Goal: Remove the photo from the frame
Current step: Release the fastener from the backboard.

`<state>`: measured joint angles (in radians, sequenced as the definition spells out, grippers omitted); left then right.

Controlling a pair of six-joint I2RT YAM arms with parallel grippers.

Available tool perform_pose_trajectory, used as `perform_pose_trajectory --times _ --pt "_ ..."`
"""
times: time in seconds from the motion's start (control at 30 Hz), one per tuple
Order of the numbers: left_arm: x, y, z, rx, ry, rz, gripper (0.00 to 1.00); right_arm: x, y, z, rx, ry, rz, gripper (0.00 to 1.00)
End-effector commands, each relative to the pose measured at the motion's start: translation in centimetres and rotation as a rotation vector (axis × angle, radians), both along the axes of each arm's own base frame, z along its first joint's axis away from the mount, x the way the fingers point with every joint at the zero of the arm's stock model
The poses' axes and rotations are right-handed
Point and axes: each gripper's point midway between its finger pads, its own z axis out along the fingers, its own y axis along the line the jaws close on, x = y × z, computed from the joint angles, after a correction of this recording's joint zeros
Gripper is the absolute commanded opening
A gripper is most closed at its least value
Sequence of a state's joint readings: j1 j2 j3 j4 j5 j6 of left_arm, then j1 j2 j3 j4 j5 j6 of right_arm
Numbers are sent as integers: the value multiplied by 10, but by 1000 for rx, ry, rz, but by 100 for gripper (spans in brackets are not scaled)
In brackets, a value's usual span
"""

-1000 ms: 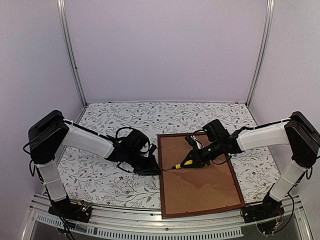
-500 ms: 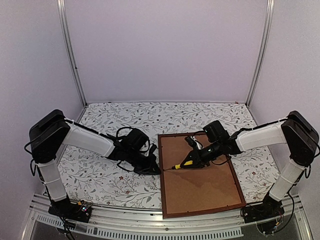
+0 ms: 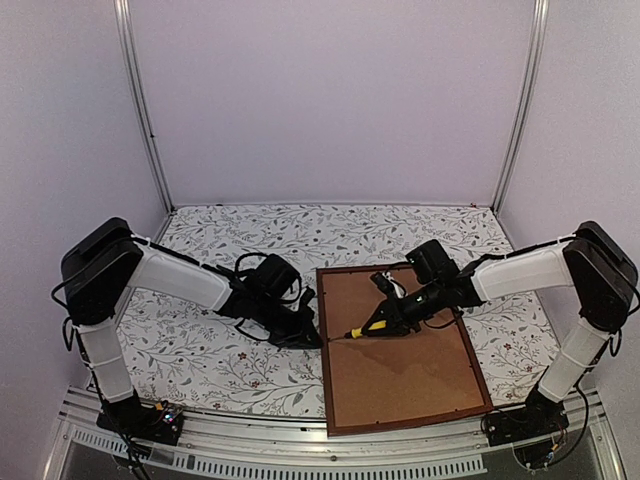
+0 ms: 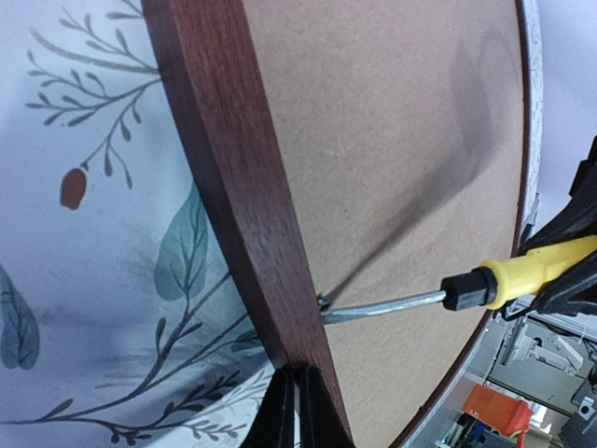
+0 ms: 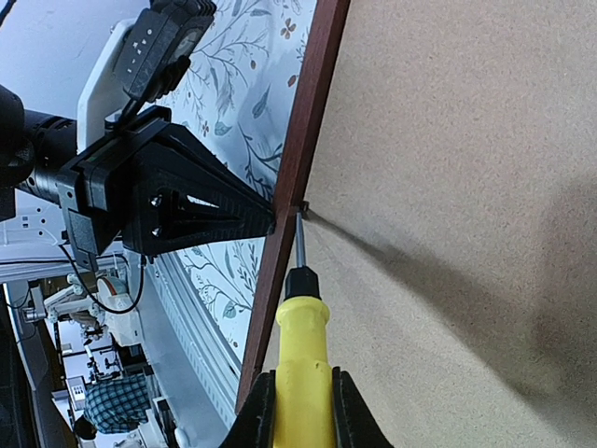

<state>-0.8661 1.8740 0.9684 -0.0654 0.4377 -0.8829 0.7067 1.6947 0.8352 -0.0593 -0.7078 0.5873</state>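
The frame [image 3: 324, 390] lies face down on the right half of the leaf-patterned table [image 3: 220, 360], with its long sides running from the near edge toward the back wall. Its dark reddish-brown rails surround a plain brown backing board [image 3: 400, 370] that fills the opening. You cannot see the photo in any view. It is probably under that board.

A small metal tab [image 5: 303, 205] sits about halfway along the frame's left rail, on the inner side where the board meets the wood. The tip of a yellow-handled screwdriver [image 3: 368, 327] rests at this tab. The tool lies across the frame's short axis, low over the board, pointing toward the left rail.

The right gripper [image 3: 395, 318] reaches in over the board from the frame's right side. Its fingers are clamped tight around the yellow handle.

The left gripper [image 3: 308, 338] sits on the table just outside the same rail, directly opposite the screwdriver tip. Its fingers are pressed together with nothing between them, and their tips touch the rail's outer face, which probably braces the frame.

The next move depends on that tab. It lies straight ahead of the screwdriver tip, between the two grippers. The right arm holds the tool for prying, and the left arm is nearer the rail.
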Motion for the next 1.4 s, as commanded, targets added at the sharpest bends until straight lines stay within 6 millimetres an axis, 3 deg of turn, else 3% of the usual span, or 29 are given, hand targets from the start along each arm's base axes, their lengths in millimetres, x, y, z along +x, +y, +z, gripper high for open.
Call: perform_pose_trajectory --times 0.0,0.27,0.67,0.8,1.37 --pt "-1 1 -22 47 -6 -15 4 -2 0 -2 -96 -14 -22 0" --pt "-1 0 -24 50 -9 -19 4 -3 14 13 -159 -71 -17 0" --pt "-1 3 -25 59 -10 -17 4 9 -3 45 -95 -77 -73 0" --pt "-1 4 -25 59 -11 -14 4 9 -7 47 -94 -77 -82 0" --pt "-1 4 -25 60 -11 -15 4 3 -19 10 -155 -18 -47 0"
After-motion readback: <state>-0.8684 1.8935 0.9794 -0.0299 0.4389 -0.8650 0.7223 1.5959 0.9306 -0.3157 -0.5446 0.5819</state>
